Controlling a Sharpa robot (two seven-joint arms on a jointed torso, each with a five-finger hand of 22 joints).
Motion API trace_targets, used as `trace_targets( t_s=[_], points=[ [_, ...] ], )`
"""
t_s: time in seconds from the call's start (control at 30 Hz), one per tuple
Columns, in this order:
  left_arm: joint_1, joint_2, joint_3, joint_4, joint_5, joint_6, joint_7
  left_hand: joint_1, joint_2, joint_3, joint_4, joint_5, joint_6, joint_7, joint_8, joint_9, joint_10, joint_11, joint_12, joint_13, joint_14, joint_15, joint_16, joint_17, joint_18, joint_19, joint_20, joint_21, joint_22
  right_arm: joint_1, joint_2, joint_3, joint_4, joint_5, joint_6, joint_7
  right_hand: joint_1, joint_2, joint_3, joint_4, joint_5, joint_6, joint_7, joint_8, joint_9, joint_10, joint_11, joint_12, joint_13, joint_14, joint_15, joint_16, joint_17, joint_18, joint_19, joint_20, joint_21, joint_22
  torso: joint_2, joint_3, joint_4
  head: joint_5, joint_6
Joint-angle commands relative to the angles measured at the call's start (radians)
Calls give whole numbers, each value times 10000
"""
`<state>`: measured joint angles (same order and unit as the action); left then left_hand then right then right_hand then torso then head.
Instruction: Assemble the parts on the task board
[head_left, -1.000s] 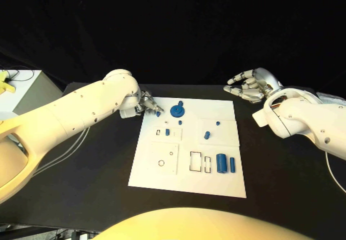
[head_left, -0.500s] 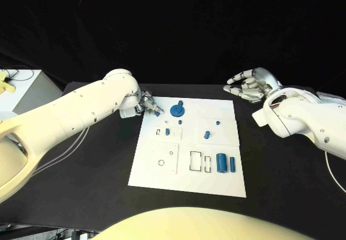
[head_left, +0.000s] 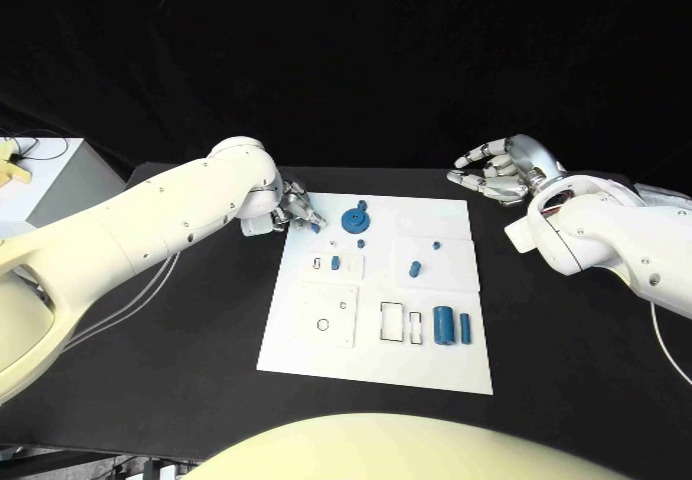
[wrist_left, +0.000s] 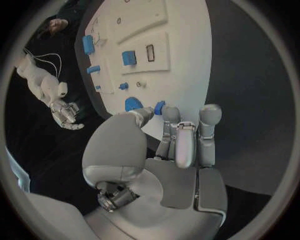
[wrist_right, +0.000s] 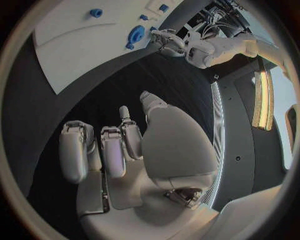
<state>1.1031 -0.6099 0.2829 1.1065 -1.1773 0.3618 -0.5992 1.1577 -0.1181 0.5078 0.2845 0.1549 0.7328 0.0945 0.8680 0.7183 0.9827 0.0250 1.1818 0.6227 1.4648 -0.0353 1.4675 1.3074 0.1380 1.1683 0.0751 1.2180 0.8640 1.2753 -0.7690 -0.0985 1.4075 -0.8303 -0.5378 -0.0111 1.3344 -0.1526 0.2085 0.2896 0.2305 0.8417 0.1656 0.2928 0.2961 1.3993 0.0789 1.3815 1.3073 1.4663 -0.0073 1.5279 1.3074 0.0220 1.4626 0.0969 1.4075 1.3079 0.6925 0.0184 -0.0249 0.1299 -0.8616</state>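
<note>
So the board (head_left: 378, 300) sits flat in the middle of the black desk (head_left: 188, 340), long side running away from the robot. Most of the blue parts are spread over it. There's a round gear-looking part (head_left: 356, 219) near the far edge, left of center, with a tiny blue bit (head_left: 361, 243) just below it. A small peg (head_left: 335, 264) stands in the little recessed block on the left side, and another short peg (head_left: 414, 269) sits toward the middle-right. Down near the right edge are two longer pieces side by side: a fat cylinder (head_left: 444, 326) and a thinner one (head_left: 464, 327), just beside an outlined rectangular slot (head_left: 391, 322). Lower left block has a small ring outline on it.

Left hand (head_left: 296, 210) is at the board's far left corner, fingers curled down over the edge. From the left wrist cam, the fingertips (wrist_left: 164, 113) are pinching a small blue part (wrist_left: 159, 107) against the thumb, right at the board's edge and just next to the gear (wrist_left: 132, 104). So that hand is grasping the little blue piece, which looks like it's touching or barely above the board; can't tell which.

Right hand (head_left: 495, 172) is well off the board, hovering past its far right corner over the desk. Fingers loosely curled but apart, nothing in them, palm kind of facing the board. The right wrist cam shows the same thing: fingers (wrist_right: 112, 150) bare, dark desk under them, board's corner farther off.
</note>
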Motion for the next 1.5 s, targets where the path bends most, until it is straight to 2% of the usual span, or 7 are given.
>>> trace_targets(
  t_s=[0.03, 0.23, 0.37, 0.57, 0.97, 1.17, 1.5],
  points=[
    [10, -6, -4, 31, 188, 80, 33, 223, 107, 202, -3, 8, 5, -89, 50, 2, -36, -65, 43, -11, 59, -27, 40, 326, 6, -74, -12, 8, 15, -3, 9, 3, -4, -59, 125, 52, -93, -2, 3, -20, 32, -50, -20, -40, 6, -42, 1, -21, 1014, 835, 84, -43, 1859, 161, 480, 44, -42, 1581, -3, 1, -1, 1, -22],
    [10, -51, -7, 97, 323, 43, 96, 796, 188, 917, -159, -7, -53, -128, 200, 60, 0, -105, 38, -31, 72, -63, 64, 351, 3, -73, -45, 39, 53, -3, 10, 3, -6, -59, 134, 49, -93, -2, 3, -20, 32, -50, -20, -40, 6, -42, 1, -21, 1014, 835, 84, -43, 1859, 161, 480, 44, -42, 1581, 0, 4, -10, -4, -29],
    [8, -124, -7, 220, 416, -10, 192, 1117, 60, 2142, -552, -22, -200, -111, 487, 236, 84, -115, 33, -37, 98, -69, 102, 405, -4, -66, -65, 93, 113, -3, 7, 2, -5, -59, 135, 49, -93, -2, 3, -20, 32, -50, -20, -40, 6, -42, 1, -21, 1014, 835, 84, -43, 1859, 161, 480, 44, -42, 1581, 2, 1, -7, -11, -40],
    [1, -329, -5, 572, 654, -210, 322, 1108, -39, 2683, -820, -40, -245, -114, 611, 313, 218, -109, 122, 101, 130, -72, 138, 464, -24, -17, -56, 166, 216, -5, 0, 2, -6, -59, 138, 53, -93, -2, 3, -20, 32, -50, -20, -40, 6, -42, 1, -21, 1014, 835, 84, -43, 1859, 161, 480, 44, -42, 1581, -4, 4, -8, -20, -44],
    [-79, -1316, -14, 2406, 896, -675, 387, 1035, -142, 2980, -990, -44, -219, -123, 691, 352, 368, -122, 205, 229, 186, -85, 186, 559, -48, 81, -64, 264, 367, -29, -83, -1, 6, -57, 135, 64, -99, 12, 11, -20, 37, -46, -22, -37, 8, -42, 0, -21, 1010, 832, 83, -52, 1846, 160, 483, 43, -37, 1585, -26, 8, 20, 2, -40],
    [-217, -1769, -19, 3162, 860, -752, 352, 1013, -160, 3051, -1022, -44, -207, -128, 708, 358, 398, -127, 216, 244, 203, -90, 200, 585, -53, 104, -68, 286, 399, -47, -123, -4, 0, -36, 76, 120, -99, 12, 11, -20, 37, -46, -22, -37, 8, -42, 0, -21, 1010, 832, 83, -52, 1846, 160, 483, 43, -37, 1585, -27, 18, 9, 33, -41],
    [-630, -2374, -25, 4078, 241, -1084, 433, 969, -204, 3172, -1074, -47, -176, -138, 737, 367, 474, -138, 246, 298, 236, -99, 227, 641, -68, 164, -76, 341, 488, -62, -143, -8, -39, -6, -46, 261, -101, 15, 18, -24, 52, -46, -22, -36, 10, -245, -1, -240, 824, 786, 82, -154, 1684, 217, 393, 42, -293, 1427, -25, 16, 17, 100, -56]
  ],
)
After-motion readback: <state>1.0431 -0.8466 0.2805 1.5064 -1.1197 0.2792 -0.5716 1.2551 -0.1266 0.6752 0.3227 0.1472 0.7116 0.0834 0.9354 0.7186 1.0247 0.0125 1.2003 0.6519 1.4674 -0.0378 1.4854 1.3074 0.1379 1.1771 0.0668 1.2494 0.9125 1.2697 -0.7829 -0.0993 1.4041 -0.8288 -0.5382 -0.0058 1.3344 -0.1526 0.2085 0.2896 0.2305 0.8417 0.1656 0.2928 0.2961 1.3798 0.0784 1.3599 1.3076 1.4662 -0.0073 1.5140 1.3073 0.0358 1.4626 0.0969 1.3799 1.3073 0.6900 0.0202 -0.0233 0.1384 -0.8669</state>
